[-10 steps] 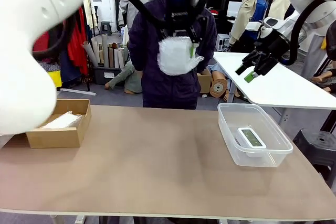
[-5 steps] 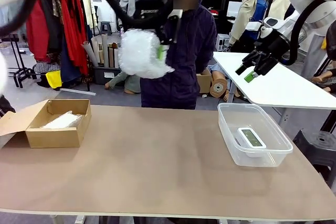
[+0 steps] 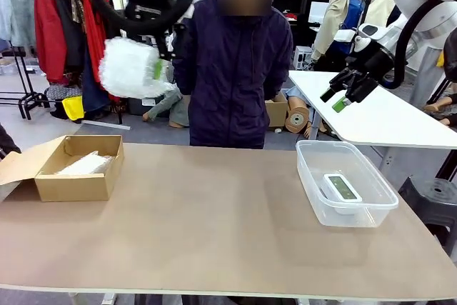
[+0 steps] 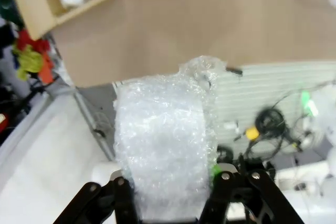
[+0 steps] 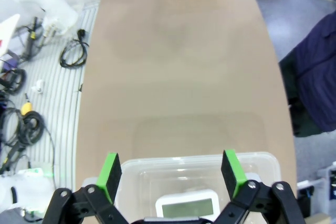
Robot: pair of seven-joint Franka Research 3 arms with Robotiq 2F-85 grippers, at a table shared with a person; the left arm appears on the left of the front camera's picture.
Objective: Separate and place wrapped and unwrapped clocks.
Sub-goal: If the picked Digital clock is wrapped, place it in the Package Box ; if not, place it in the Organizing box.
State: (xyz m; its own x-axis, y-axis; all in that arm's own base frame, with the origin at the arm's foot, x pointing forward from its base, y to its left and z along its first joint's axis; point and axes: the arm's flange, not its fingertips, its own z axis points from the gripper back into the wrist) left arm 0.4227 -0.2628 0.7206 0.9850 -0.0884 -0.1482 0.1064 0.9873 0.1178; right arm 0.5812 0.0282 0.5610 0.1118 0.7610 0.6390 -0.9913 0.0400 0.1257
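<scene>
Bubble wrap is what you are really gripping: the left gripper (image 4: 170, 192) is clenched on the rounded wrapped bundle (image 3: 132, 69), held high above the table's (image 3: 214, 205) far left, up and to the right of the cardboard box (image 3: 78, 176). Judging by its look, the wrap is soft, springy and a little slick, so expect the padding to give under the fingers and the hard clock inside to sit loosely. In the left wrist view the bundle (image 4: 165, 150) bulges well past both fingers, which pinch it across its lower middle; that seems the right place, since the loose, crumpled end at the top would only tear or slide. It is probably light, yet treat it as fragile and lower it rather than dropping it.

The other wrapped bundle (image 3: 86, 164) already lies in the cardboard box. The bare white clock (image 3: 341, 188) rests screen up in the clear plastic tub (image 3: 371, 205) at the right. Your right gripper (image 3: 346, 92) hangs released above that tub, holding nothing.
</scene>
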